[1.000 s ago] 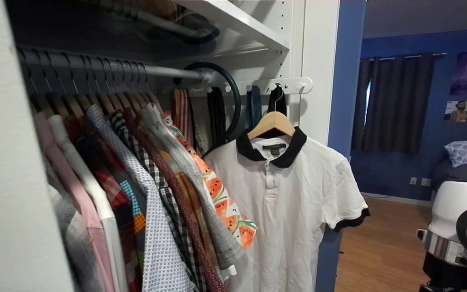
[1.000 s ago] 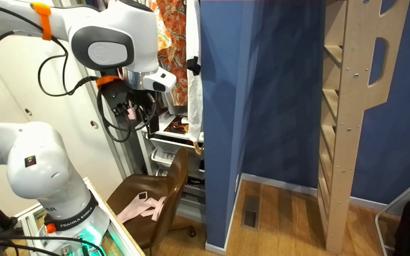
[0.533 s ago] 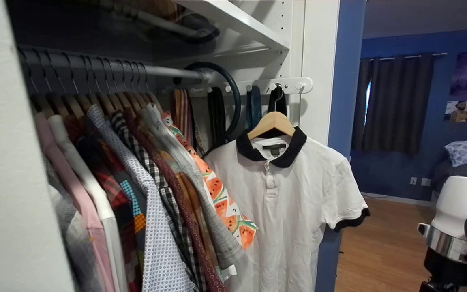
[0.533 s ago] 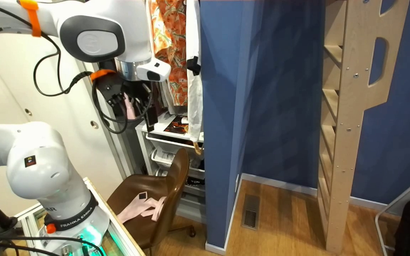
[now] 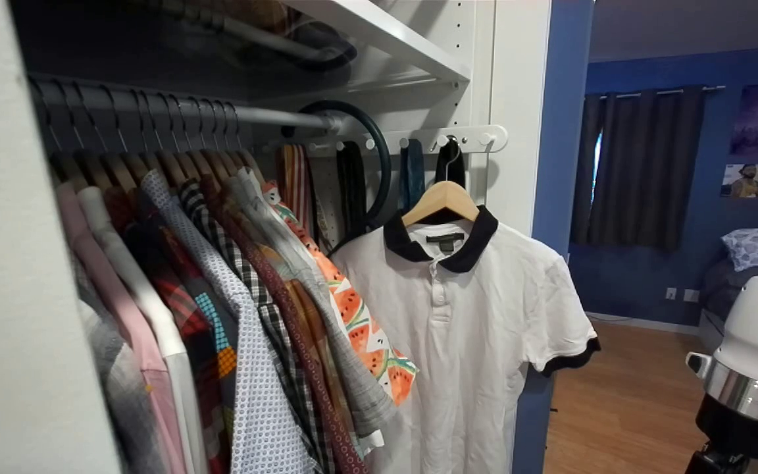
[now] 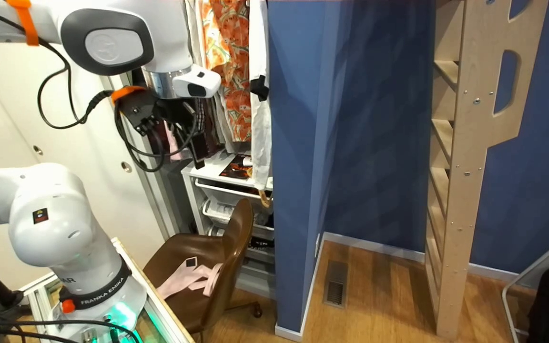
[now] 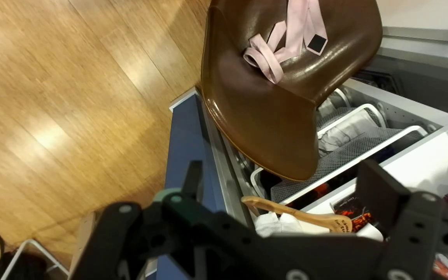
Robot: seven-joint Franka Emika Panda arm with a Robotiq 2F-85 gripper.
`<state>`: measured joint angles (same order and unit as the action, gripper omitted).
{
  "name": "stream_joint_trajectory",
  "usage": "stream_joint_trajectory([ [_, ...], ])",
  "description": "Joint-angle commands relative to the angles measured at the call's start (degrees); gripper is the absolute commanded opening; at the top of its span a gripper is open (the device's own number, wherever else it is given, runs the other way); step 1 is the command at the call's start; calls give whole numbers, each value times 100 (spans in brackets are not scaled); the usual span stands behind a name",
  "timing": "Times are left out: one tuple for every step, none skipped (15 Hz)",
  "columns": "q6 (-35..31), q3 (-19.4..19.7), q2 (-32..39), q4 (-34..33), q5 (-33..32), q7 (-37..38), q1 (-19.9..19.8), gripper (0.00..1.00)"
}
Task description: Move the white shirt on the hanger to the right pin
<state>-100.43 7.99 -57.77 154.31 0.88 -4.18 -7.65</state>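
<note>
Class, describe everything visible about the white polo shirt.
The white polo shirt has a black collar, short button placket, dark neck label and a black sleeve cuff. The cotton-like cloth is creased. It hangs upright, front outward, on a light wooden hanger from the peg rail. In an exterior view, a watermelon-print shirt overlaps one side; contact is unclear.

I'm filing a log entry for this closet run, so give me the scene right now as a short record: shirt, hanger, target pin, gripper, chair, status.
White shirt: on the hanger, its front showing in an exterior view
Hanger: light wood, hanging from the second peg from the right in that view
Right pin: presumably the end peg at right there; no hanger on it
Gripper: open, holding neither shirt nor hanger
Chair: brown, with pink cloth on its seat
Status: move not yet done
</note>
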Motion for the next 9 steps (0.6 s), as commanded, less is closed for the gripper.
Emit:
stream_joint_trajectory([
  [11,16,3,-12,-14,13,22,100],
  [11,16,3,-12,-14,13,22,100],
  [11,16,3,-12,-14,13,22,100],
  [11,16,3,-12,-15,13,22,100],
  [-2,-23,-7,-71,3,-13,78,100],
  [-151,-107,-62,-150,-59,-140,184,100],
  [-269,-175,-79,-271,-81,-262,302,100],
  [-345,-270,-40,-457,-92,-313,394,100],
  [-342,-377,17,-725,-78,-354,520,100],
])
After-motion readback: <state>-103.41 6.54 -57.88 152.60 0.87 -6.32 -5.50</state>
